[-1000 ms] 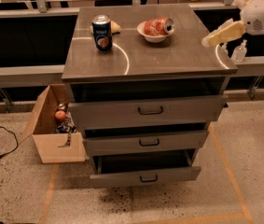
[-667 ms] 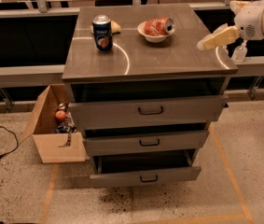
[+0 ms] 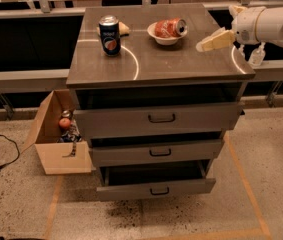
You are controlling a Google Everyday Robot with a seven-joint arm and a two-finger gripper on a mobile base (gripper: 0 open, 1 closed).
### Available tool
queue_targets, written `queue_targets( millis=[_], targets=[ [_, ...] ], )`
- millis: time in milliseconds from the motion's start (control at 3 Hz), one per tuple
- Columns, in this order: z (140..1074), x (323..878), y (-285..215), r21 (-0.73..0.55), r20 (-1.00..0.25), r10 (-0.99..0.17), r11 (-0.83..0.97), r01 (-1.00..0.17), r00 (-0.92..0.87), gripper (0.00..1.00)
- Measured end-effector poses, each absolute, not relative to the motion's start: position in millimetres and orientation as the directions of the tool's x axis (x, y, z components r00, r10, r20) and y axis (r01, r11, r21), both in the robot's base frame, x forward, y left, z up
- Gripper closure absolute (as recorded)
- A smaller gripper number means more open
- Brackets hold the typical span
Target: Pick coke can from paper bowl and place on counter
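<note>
The red coke can point(image 3: 170, 28) lies on its side in the white paper bowl point(image 3: 164, 38) at the back middle of the grey counter point(image 3: 181, 64), silver top facing right. My gripper point(image 3: 212, 41) reaches in from the right on a white arm. It hovers above the counter's right part, a short way right of the bowl and apart from it.
A dark blue can point(image 3: 110, 35) stands upright at the counter's back left, with a small tan object point(image 3: 124, 28) behind it. The cabinet's three drawers point(image 3: 161, 118) stand partly pulled out. An open cardboard box point(image 3: 61, 134) with items sits on the floor at the left.
My gripper has moved left and slightly closer to the bowl over the counter's right side. The can and the bowl have not moved.
</note>
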State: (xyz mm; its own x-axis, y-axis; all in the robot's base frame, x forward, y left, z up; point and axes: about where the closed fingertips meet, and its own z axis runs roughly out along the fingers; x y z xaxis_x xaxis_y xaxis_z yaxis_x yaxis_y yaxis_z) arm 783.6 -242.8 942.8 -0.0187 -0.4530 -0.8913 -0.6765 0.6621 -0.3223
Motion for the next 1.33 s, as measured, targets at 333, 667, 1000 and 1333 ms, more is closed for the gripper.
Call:
queue_targets(
  millis=[333,667,1000,1333],
  targets=[
    [937,807,-228,-0.297,-0.902,-0.432,0.660,-0.690,-0.025,0.00],
    [931,829,-218,-0.262,-0.911,-0.408,0.673,-0.692,-0.052,0.00],
    [925,847,-213,-0.227,-0.917,-0.388,0.702,-0.675,-0.095,0.00],
    [922,863,-205,-0.206,-0.920,-0.374,0.718,-0.664,-0.119,0.00]
  ],
)
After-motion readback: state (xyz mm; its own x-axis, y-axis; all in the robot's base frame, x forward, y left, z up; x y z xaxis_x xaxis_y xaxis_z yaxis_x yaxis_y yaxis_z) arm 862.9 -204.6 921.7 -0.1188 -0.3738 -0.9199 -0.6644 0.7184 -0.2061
